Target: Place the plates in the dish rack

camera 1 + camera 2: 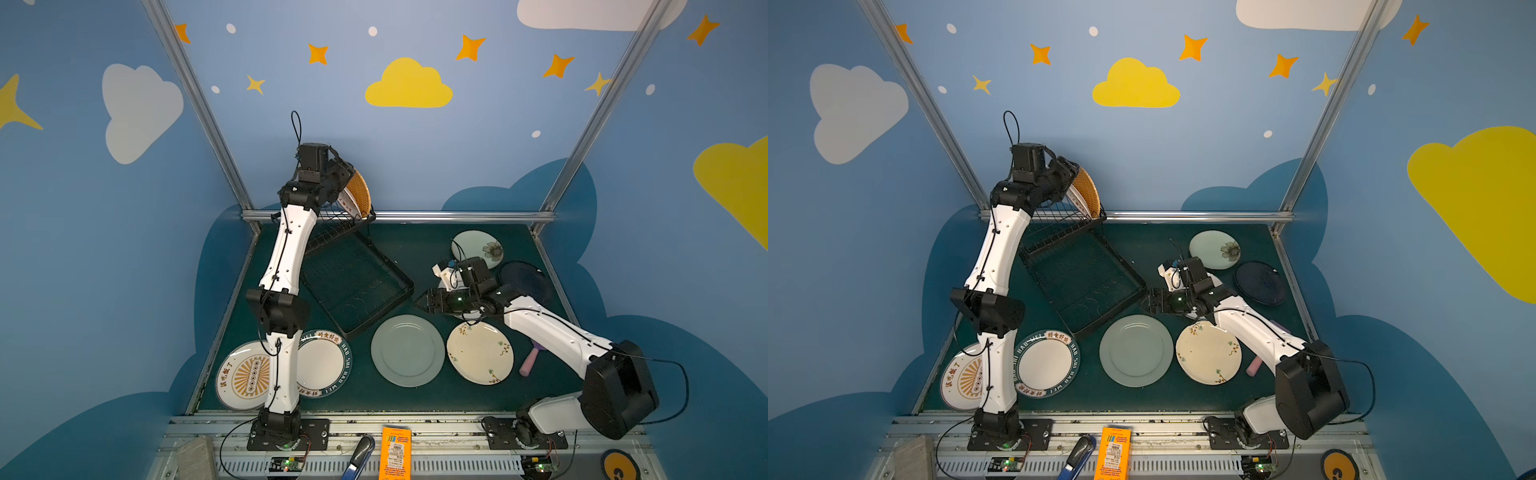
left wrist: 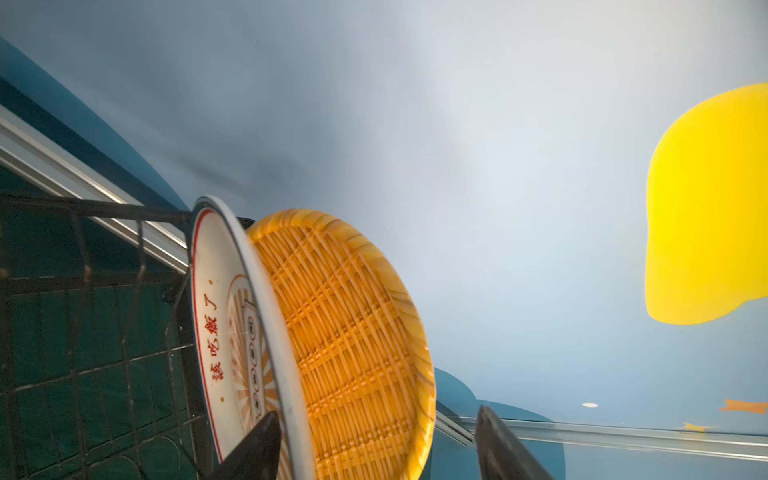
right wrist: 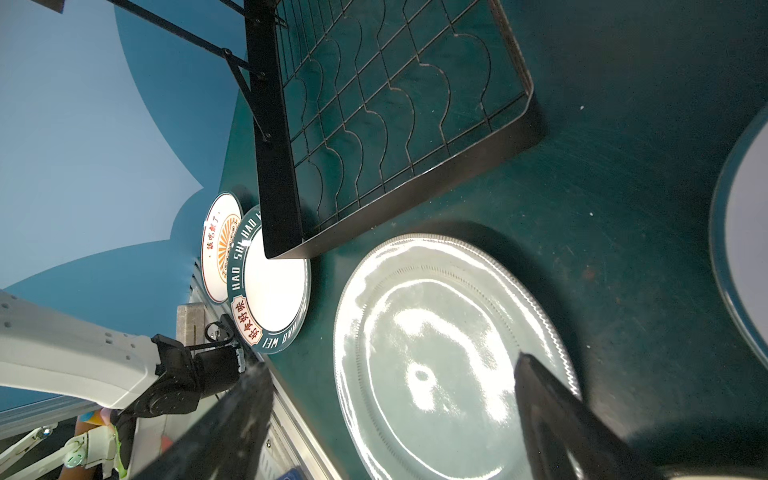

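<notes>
Orange woven pattern covers the plate that stands tilted on its edge at the end of the raised basket of the dish rack, at the back left of the table. Just beside it in the same basket stands a white sunburst plate with red letters. I cannot tell if the two plates touch.

The left gripper has its jaws spread apart around both rims. One finger is on the white plate's side and one is beyond the orange plate, with a clear gap, so it grips nothing. In both top views this arm's wrist hides the fingers and most of the white plate.

Flat on the table lie:
- a second sunburst plate, half covered by the left arm;
- a lettered plate near the tray's corner;
- a pale green plate;
- a cream floral plate;
- a flower plate;
- a dark navy plate.

The right gripper hovers above the table near the pale green plate, with its jaws wide and empty. One more pale plate is cut off at the edge of the right wrist view and mostly hidden under the arm in the top views. A pink handle shows only partly beside that arm.
</notes>
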